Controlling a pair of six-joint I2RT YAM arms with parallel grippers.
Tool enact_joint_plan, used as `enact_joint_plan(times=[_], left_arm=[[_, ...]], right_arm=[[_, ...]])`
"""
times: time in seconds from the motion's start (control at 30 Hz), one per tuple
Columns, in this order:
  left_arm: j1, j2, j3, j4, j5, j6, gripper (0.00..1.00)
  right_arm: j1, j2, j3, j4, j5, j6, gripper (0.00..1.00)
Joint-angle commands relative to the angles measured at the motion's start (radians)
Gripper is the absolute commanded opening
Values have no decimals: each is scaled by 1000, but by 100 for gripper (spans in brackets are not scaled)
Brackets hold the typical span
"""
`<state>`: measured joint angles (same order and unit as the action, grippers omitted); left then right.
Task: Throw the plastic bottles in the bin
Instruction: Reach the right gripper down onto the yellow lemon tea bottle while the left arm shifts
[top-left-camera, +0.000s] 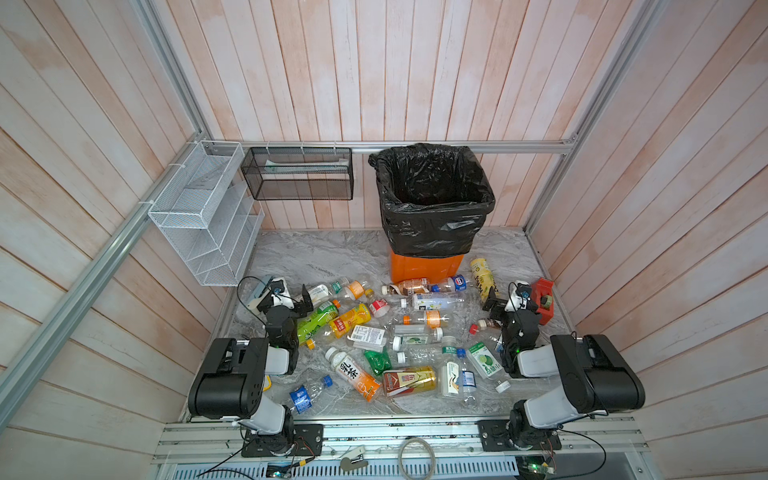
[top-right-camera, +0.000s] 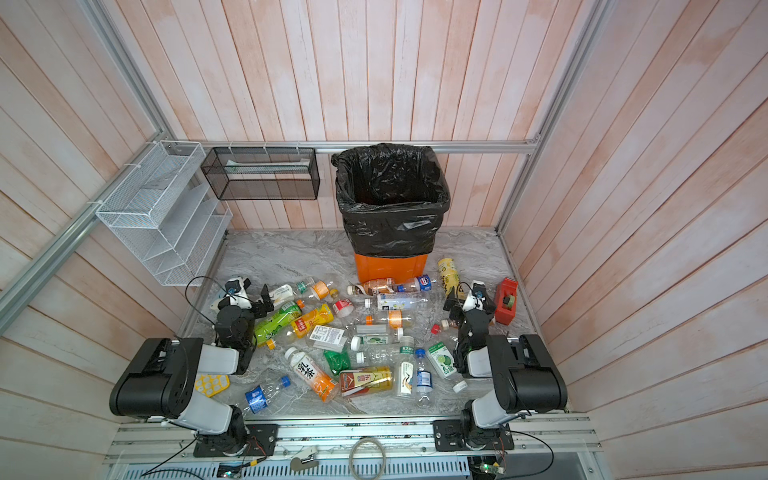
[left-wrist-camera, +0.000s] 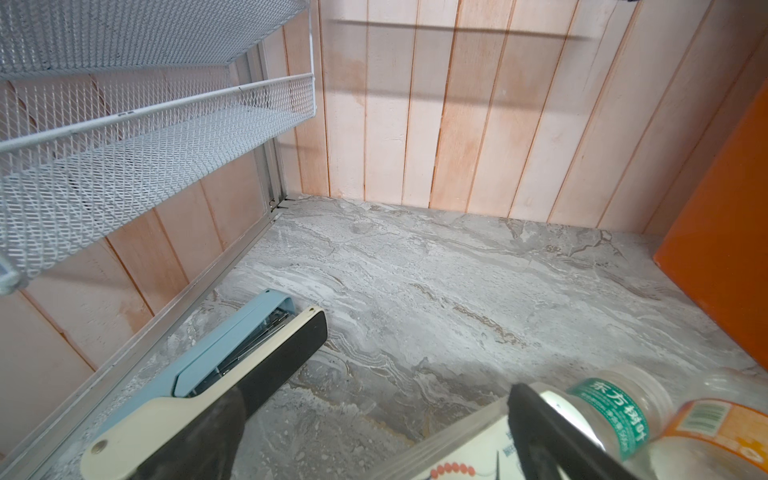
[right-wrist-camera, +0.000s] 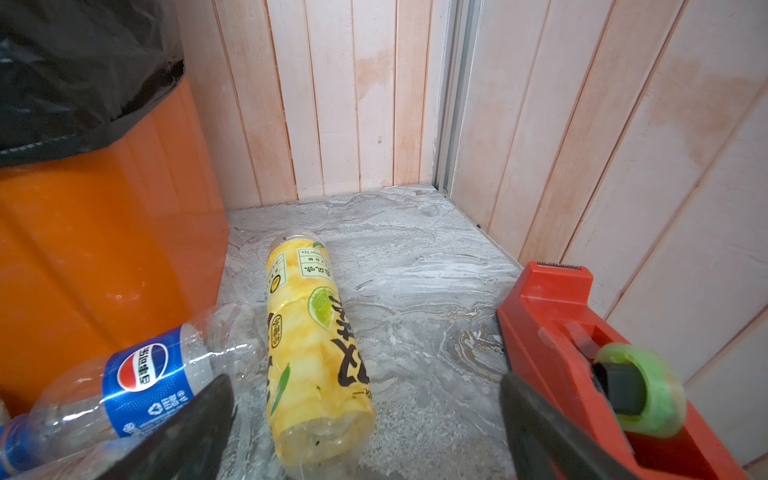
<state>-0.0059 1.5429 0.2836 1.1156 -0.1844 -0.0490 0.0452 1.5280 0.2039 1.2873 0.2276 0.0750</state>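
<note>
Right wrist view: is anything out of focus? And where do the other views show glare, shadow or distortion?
Right wrist view: the right gripper's fingers look soft, the yellow lemon tea bottle is sharp. Left wrist view: a straight shadow bar crosses the wooden wall. Both top views: white glare on the black bag, and the wall planks fan outward.

Marble tabletop (top-left-camera: 316, 257) carries bottles (top-left-camera: 351, 320), bin (top-left-camera: 428, 268), tape dispenser (top-left-camera: 544, 299).
</note>
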Motion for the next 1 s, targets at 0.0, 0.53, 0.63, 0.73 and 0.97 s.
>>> enact_joint_plan(times=[0.0,0.53,0.63,0.73,0.97], left_arm=[[-3,-2,-12,20,-3,-8,100],[-33,-441,207,-661,-32,-151,100],[-59,-462,221,-733,-26,-167,100],[-81,-466,228,-785,-26,-188,100],[-91,-462,239,-849,10,-198,100]], right_arm=[[6,6,0,27,13,-12,97],[5,-106,534,-1054,-45,-21,91],[5,-61,633,-1203,-74,-37,91],[4,-9,710,-1303,-83,-67,90],[1,96,804,-1409,-92,-116,82]])
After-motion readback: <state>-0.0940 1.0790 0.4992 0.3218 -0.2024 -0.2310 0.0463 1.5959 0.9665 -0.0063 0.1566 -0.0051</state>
